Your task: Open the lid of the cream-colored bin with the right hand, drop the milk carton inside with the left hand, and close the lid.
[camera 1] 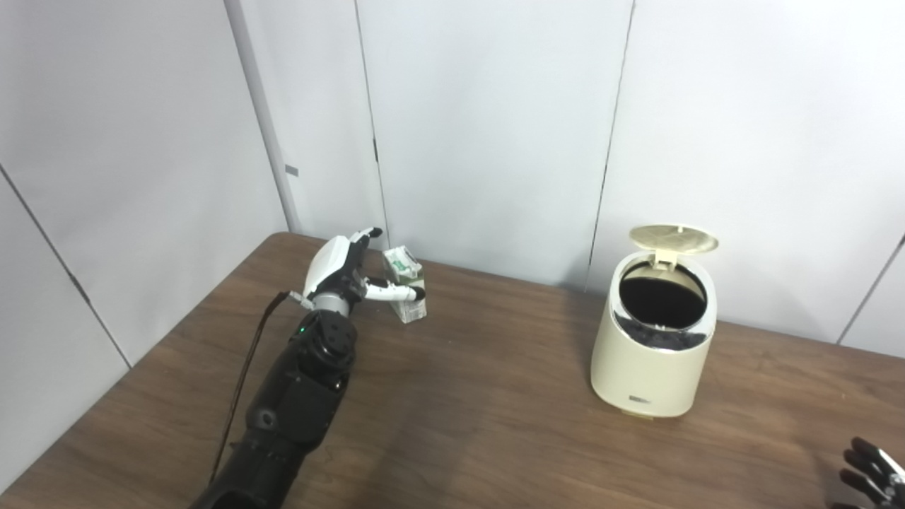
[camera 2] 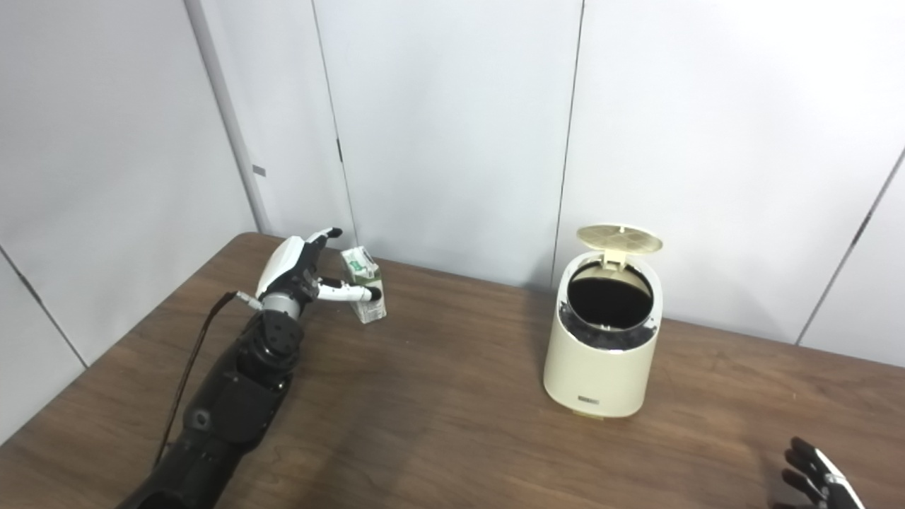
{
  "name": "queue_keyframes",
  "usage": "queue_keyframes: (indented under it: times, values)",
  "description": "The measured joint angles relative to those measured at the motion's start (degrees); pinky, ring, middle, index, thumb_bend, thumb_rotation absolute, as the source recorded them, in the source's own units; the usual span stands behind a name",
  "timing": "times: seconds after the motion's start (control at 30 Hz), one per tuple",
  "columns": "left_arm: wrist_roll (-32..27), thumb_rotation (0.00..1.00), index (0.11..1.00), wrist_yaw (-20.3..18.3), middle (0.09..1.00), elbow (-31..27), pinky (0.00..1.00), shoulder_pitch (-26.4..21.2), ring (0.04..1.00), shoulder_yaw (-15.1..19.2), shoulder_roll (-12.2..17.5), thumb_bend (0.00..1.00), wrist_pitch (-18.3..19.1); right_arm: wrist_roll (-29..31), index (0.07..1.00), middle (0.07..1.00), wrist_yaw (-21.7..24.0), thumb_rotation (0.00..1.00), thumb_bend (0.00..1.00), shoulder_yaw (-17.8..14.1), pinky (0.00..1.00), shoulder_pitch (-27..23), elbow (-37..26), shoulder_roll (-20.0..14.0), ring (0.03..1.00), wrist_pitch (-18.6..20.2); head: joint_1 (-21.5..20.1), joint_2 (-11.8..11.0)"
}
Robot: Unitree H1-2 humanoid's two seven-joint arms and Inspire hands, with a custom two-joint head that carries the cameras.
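Here the left hand (camera 1: 339,265) sits at about nine o'clock in the scene, reached across the table (camera 1: 466,417) on its dark arm, fingers spread around the milk carton (camera 1: 405,283). The thumb crosses the near face of the carton and the fingers reach past its far side, but they only bracket it and do not grip it. The carton stands upright on the table near the far edge, white with green print.

Well apart, toward three o'clock, the cream-colored bin (camera 2: 601,360) stands upright with its lid (camera 2: 620,239) tipped up at the back, the dark inside showing.

At five o'clock, at the bottom corner, only the dark fingers of the right hand (camera 2: 816,477) show, held apart over the table and touching nothing.
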Motion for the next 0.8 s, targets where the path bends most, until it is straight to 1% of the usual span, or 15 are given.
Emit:
queue_keyframes:
  times: [0.17,0.27,0.33,0.37,0.47,0.53,0.63,0.7,0.8]
  values:
    - [-0.4,0.21,0.941,0.0,0.96,1.2,0.81,-0.8,0.943,-1.1,-0.1,1.0,0.1,-0.1,0.87,0.862,0.0,1.0,0.81,0.0,0.66,0.1,-0.2,0.0,0.832,0.1,0.0,0.3]
    - [-0.4,0.21,0.931,0.1,0.949,2.6,0.82,-1.3,0.936,-1.6,-0.1,1.0,0.2,-0.2,0.872,0.862,0.1,1.0,0.81,0.1,0.65,0.3,-0.6,0.0,0.829,0.3,0.2,0.5]
    - [-0.4,0.2,0.901,0.1,0.897,3.6,0.8,-1.5,0.899,-2.0,-0.1,1.0,0.1,-0.2,0.87,0.86,0.1,1.0,0.81,0.1,0.65,0.5,-0.8,0.0,0.825,0.4,0.3,0.6]
    - [-0.4,0.19,0.885,0.2,0.875,3.9,0.8,-1.5,0.886,-2.0,-0.1,1.0,0.1,-0.3,0.87,0.86,0.1,1.0,0.81,0.2,0.66,0.5,-0.9,0.0,0.829,0.4,0.4,0.7]
    - [-0.4,0.17,0.836,0.8,0.814,4.1,0.75,-1.6,0.83,-2.2,-0.1,1.0,-0.2,-0.4,0.871,0.864,0.1,1.0,0.81,0.2,0.69,0.8,-1.6,0.0,0.839,1.3,0.4,0.9]
    - [-0.3,0.17,0.801,1.3,0.774,4.3,0.69,-1.8,0.77,-2.6,0.0,0.98,-0.4,-0.4,0.871,0.867,0.1,1.0,0.79,0.2,0.71,0.8,-1.8,0.1,0.849,1.5,0.4,1.1]
    - [0.3,0.15,0.77,2.1,0.746,4.6,0.63,-2.0,0.72,-3.8,0.0,0.97,-0.4,-0.3,0.871,0.87,0.2,1.0,0.79,0.2,0.73,0.9,-1.9,0.2,0.853,1.6,0.4,1.1]
    - [0.6,0.14,0.754,2.3,0.735,4.6,0.62,-2.0,0.711,-4.4,0.1,0.96,-0.4,-0.1,0.873,0.872,0.2,1.0,0.78,0.2,0.71,0.9,-1.9,0.2,0.849,1.7,0.5,1.1]
    - [0.7,0.13,0.73,2.5,0.711,4.6,0.58,-2.0,0.669,-4.9,0.4,0.94,-0.6,0.0,0.877,0.873,0.3,1.0,0.79,0.2,0.73,0.9,-1.9,0.2,0.855,1.7,0.6,1.3]
